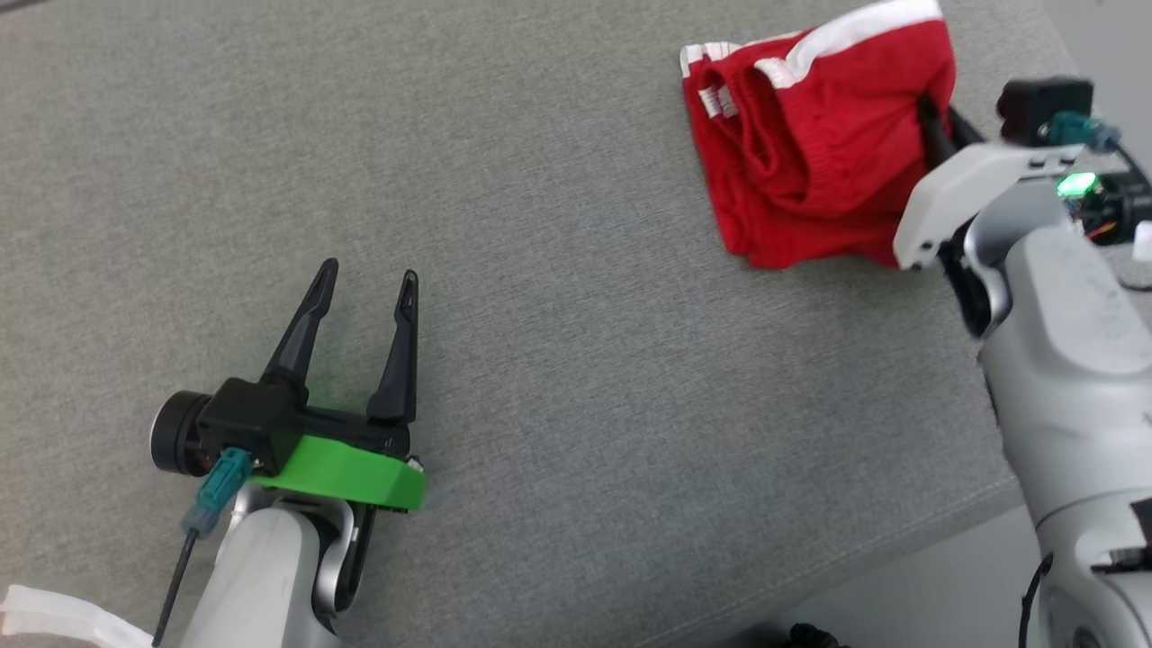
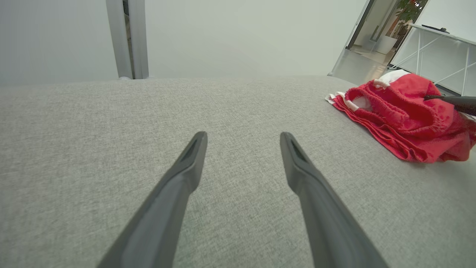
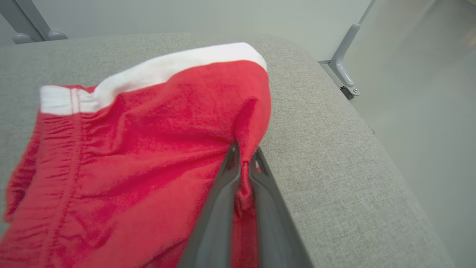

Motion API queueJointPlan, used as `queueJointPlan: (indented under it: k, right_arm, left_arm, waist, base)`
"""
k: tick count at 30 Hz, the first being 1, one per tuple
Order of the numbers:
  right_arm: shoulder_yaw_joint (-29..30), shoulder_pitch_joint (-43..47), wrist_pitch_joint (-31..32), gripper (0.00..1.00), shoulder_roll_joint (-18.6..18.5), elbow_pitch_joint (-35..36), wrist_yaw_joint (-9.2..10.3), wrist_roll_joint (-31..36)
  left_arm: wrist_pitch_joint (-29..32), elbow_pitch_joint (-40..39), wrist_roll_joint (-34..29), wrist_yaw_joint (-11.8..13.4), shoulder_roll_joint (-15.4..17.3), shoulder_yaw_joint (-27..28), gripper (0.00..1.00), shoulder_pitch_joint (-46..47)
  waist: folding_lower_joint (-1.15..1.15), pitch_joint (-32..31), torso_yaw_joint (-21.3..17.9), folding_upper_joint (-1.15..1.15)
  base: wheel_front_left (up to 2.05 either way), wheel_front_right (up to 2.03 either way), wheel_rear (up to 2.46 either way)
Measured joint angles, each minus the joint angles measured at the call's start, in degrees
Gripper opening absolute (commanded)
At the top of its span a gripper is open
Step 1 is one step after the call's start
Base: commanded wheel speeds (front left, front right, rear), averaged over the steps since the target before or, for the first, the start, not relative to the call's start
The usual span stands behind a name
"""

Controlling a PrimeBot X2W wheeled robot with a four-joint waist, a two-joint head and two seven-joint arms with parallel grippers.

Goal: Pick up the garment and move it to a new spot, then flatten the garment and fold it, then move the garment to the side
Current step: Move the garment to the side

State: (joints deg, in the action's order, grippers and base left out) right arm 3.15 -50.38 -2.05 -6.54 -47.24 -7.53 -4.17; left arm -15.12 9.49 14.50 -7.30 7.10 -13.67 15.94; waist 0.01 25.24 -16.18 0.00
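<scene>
the red shorts are lying bunched at the far right corner of the desk, close to its right edge. the right gripper is reaching in from their right side, its two dark fingers pressing nearly together on a pinched ridge of red cloth, so this arm is clearly the nearer one. the left gripper is hanging spread wide and holding nothing, well apart from the shorts, which are sitting ahead of it and to its right. the heap is showing no clear long axis, and the bare desk is stretching away to its left. the cloth is looking soft and napped, with a gathered waistband and a smooth white band. the desk is wearing a grey woven fabric.
</scene>
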Motion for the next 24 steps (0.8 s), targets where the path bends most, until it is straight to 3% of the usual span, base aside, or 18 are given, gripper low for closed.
queueJointPlan:
  k: [5,13,14,15,16,17,24]
  right_arm:
    - [2.59,-6.35,-0.09,0.00,-2.94,-2.97,0.00,1.07]
    - [9.78,-11.81,-0.87,0.00,-10.85,-8.21,0.00,7.30]
    - [10.63,-12.00,-1.32,0.10,-11.79,-8.64,0.00,8.26]
    - [11.20,-12.19,-1.66,0.33,-12.17,-8.91,0.00,9.03]
    - [11.76,-12.35,-2.38,0.82,-12.33,-9.02,0.00,10.09]
    - [12.51,-12.42,-3.34,1.00,-12.22,-9.04,0.00,10.85]
    - [16.62,-12.45,-8.72,1.00,-11.14,-10.09,0.00,15.78]
  left_arm:
    - [-0.01,-0.49,0.01,0.10,0.12,0.65,1.00,0.04]
    - [0.00,-1.45,0.10,0.25,-0.55,1.16,1.00,0.02]
    - [-0.01,-1.48,0.13,0.25,-0.64,1.27,1.00,0.01]
    - [-0.01,-1.49,0.18,0.25,-0.68,1.38,1.00,-0.02]
    - [0.00,-1.49,0.19,0.25,-0.71,1.52,1.00,-0.04]
    - [-0.01,-1.49,0.19,0.25,-0.80,1.66,1.00,-0.07]
    - [-0.01,-1.38,0.18,0.25,-1.26,2.24,1.00,-0.14]
  waist:
    - [0.00,1.30,2.01,0.00]
    - [0.00,1.99,6.76,0.00]
    - [0.00,2.05,7.35,0.00]
    - [0.00,2.09,7.79,0.00]
    - [0.00,2.13,8.28,0.00]
    - [0.00,2.16,8.73,0.00]
    - [0.00,1.65,9.91,0.00]
  base:
    - [0.00,0.00,0.00]
    - [0.00,0.00,0.00]
    - [0.00,0.00,0.00]
    - [0.00,0.00,0.00]
    - [0.00,0.00,0.00]
    - [0.00,0.00,0.00]
    - [0.00,0.00,0.00]
